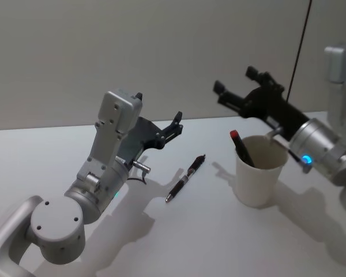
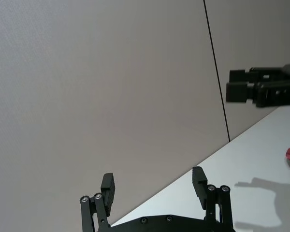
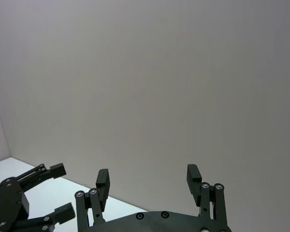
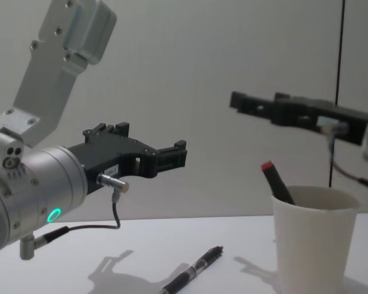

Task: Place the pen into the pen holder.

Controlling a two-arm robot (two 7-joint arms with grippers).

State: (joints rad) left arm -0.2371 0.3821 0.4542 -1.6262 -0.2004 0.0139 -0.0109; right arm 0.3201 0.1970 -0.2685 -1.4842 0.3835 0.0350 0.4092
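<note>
Item 1. Slim black pen (image 1: pixel 185 179) with a pale middle section. It lies flat on the plain white counter (image 1: pixel 161 242) at mid-scene in the head view, with its tip toward 7 o'clock and its clip end toward 1 o'clock. Nothing touches it, and it is outside the cup, but a marker is already in there, so the task is judged probably done.

Item 2. Pen holder (image 1: pixel 260 179), a tapered white paper cup with a rolled rim. It stands upright at 3 o'clock from the pen, near but apart. It already holds a dark marker with a red cap (image 1: pixel 241 147), which leans toward 11 o'clock and leaves most of the mouth free for a second item.

Item 3. Left end effector (image 1: pixel 176 123), black, fingers spread, holding nothing. It hangs above the counter at 11 o'clock from the pen.

Item 4. Right end effector (image 1: pixel 235 81), black, fingers spread, empty. It is raised at 11 o'clock above the holder, clear of the rim, and moving, probably away from the holder.
</note>
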